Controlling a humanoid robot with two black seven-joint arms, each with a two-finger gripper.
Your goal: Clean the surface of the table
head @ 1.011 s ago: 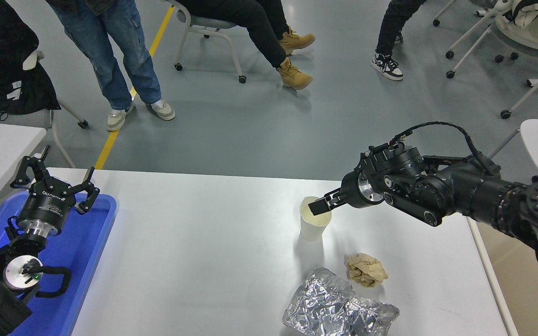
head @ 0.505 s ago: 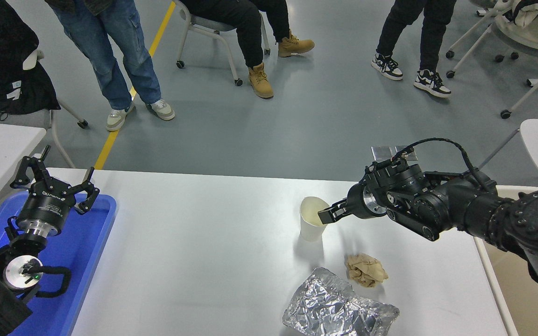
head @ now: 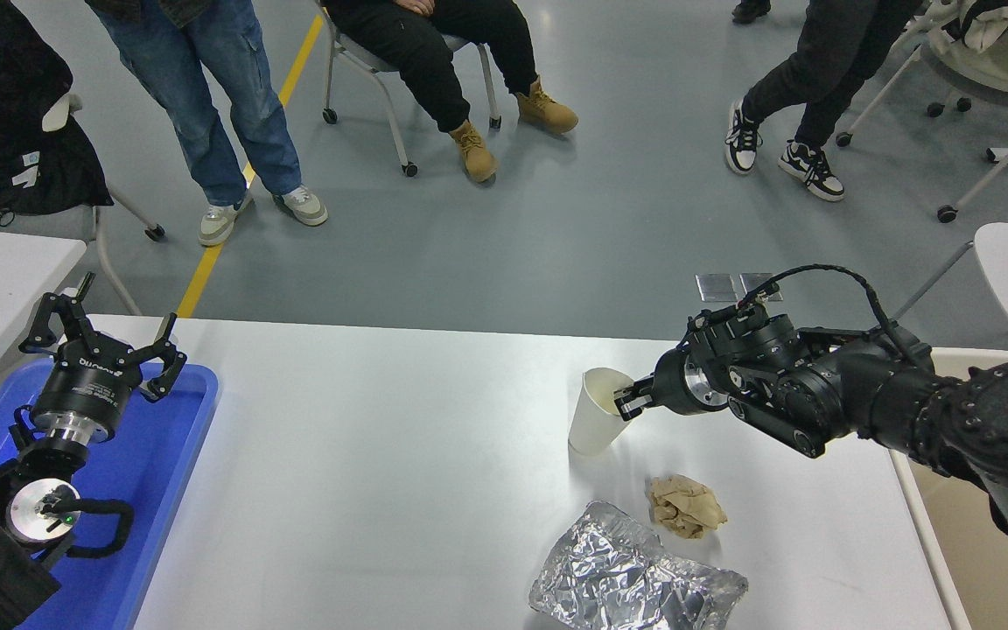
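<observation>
White glossy table surface point(head: 399, 490): right gripper point(head: 629, 400) pinches light, crushable paper cup point(head: 596, 424) at rim, tilted; left gripper point(head: 101, 350) wide.

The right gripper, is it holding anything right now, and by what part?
Yes. The right gripper is shut on the white paper cup, pinching its rim on the side nearest the arm. The cup tilts slightly on the table surface. The left gripper holds nothing.

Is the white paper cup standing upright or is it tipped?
Tipped. The paper cup leans toward the right gripper, which is shut on its rim; its base touches the table surface.
</observation>
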